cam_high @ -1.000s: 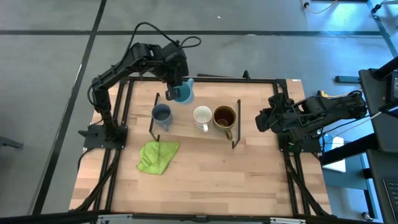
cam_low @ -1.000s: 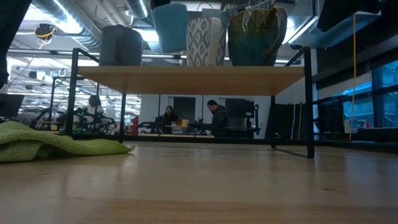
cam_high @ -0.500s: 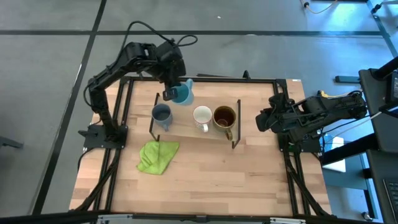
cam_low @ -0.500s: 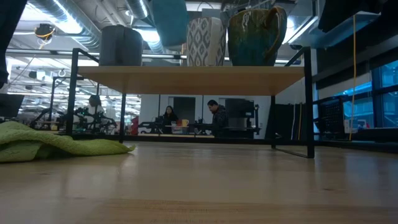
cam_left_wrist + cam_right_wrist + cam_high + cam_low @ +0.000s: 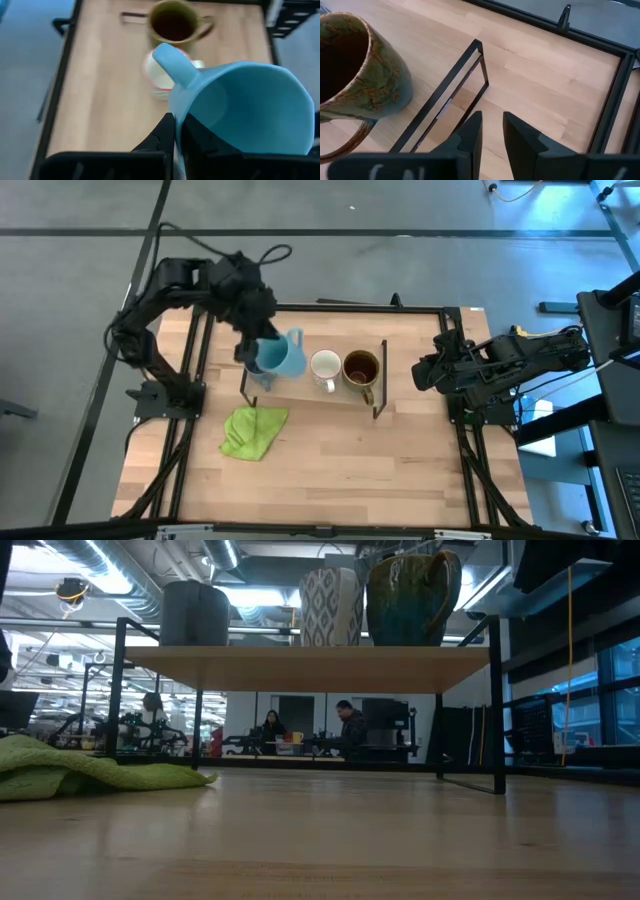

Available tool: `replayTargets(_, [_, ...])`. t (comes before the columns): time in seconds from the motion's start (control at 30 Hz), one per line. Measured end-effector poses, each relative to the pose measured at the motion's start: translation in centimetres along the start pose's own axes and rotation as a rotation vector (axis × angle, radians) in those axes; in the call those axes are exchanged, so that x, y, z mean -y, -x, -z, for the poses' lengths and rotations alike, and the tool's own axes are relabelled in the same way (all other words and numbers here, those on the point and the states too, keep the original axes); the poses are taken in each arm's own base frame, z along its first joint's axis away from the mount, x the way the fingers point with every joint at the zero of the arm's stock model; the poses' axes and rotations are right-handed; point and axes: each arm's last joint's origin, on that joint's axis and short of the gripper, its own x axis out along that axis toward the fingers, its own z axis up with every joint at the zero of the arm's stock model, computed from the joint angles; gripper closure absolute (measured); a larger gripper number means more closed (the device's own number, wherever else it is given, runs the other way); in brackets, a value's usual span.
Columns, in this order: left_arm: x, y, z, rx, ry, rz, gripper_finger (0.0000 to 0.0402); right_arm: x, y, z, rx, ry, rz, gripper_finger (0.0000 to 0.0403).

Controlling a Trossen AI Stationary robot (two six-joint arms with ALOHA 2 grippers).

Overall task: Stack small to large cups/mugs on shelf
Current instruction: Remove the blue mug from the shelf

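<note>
My left claw (image 5: pixel 252 350) grips the blue mug (image 5: pixel 281 356) by its rim, above the grey mug (image 5: pixel 196 613) on the shelf (image 5: pixel 300 385). I should centre it before lowering. Right claw (image 5: pixel 491 131) waits, parted.

Shelf (image 5: pixel 300 385): low light-wood board on thin black wire end frames, standing on the desk.
Grey-blue mug (image 5: pixel 195 612): upright on the shelf's left end; from above hidden under the light blue mug.
Light blue mug (image 5: pixel 280 355): handled, tilted, held in the air above the shelf's left part, rim pinched by the left tool (image 5: pixel 175 137).
White mug (image 5: pixel 325 367): patterned outside, upright mid-shelf.
Brown mug (image 5: pixel 361 368): largest, dark inside, upright, just beside the white mug, at the right end.
</note>
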Motion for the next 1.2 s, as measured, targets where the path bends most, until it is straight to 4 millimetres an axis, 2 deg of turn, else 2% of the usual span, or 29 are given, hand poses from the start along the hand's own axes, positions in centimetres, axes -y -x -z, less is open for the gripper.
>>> replayTargets(0.27, [5.1, -0.2, 0.0, -0.011, -0.055, 0.102, 0.0394, -0.1, 0.0, 0.0, 0.001, -0.021, -0.012, 0.0324])
replayTargets(0.43, [7.8, -2.3, 0.7, -0.110, -0.080, 0.118, 0.0394, -0.2, 0.0, 0.0, -0.022, -0.046, -0.019, 0.0324])
replayTargets(0.67, [11.6, -6.1, 3.0, -0.289, -0.116, 0.078, 0.0394, -0.5, 0.0, 0.0, -0.033, -0.071, -0.058, 0.0324])
replayTargets(0.77, [13.3, -6.6, 3.8, -0.321, -0.115, 0.074, 0.0394, -0.6, 0.1, 0.0, -0.032, -0.068, -0.068, 0.0324])
replayTargets(1.0, [16.5, -5.9, 5.0, -0.292, -0.172, 0.052, 0.0394, -0.7, 0.1, 0.1, -0.036, -0.035, -0.072, 0.0324])
replayTargets(1.07, [17.6, -6.4, 5.0, -0.292, -0.196, 0.073, 0.0394, -0.7, 0.1, 0.1, -0.036, -0.021, -0.073, 0.0324])
replayTargets(1.2, [19.6, -8.8, 5.2, -0.339, -0.243, 0.080, 0.0394, -0.7, 0.1, 0.1, -0.041, -0.012, -0.077, 0.0324])
